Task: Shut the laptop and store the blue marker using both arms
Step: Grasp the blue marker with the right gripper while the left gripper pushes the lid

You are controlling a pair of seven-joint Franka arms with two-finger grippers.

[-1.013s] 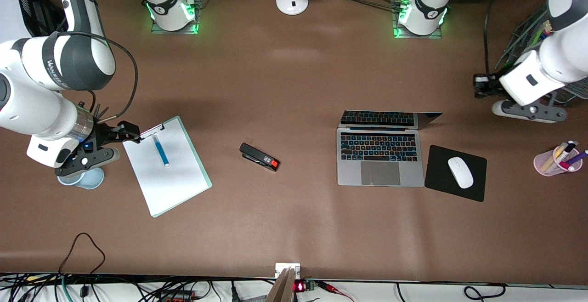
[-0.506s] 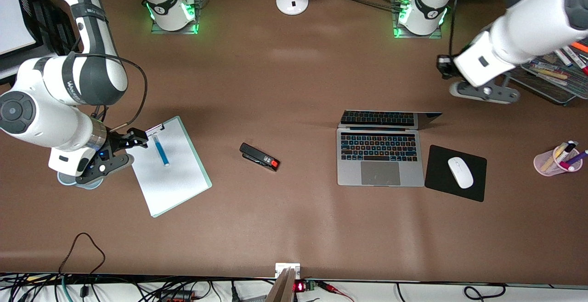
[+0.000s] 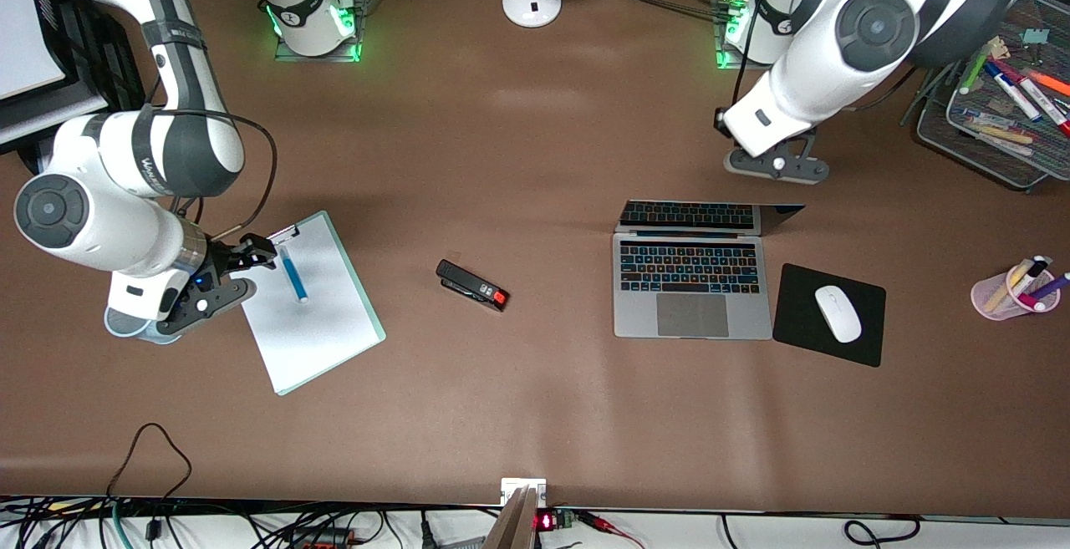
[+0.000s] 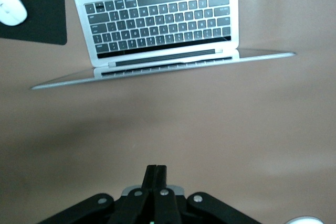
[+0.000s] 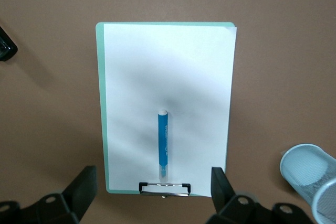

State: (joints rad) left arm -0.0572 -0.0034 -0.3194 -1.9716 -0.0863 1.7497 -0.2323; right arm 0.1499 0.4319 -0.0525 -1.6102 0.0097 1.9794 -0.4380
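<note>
Robot lab: bench-bolted arm bases, cabling

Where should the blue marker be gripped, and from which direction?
Grip the marker mid-barrel, from straight above, fingers closing across its width. It lies flat on the clipboard paper, one end near the clip, so the middle is clearest. The open right tool hangs over the clip end.

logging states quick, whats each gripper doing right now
Left gripper: fingers shut, empty, over bare table by the laptop.
Right gripper: fingers open, empty, over the clipboard's clip end.
</note>
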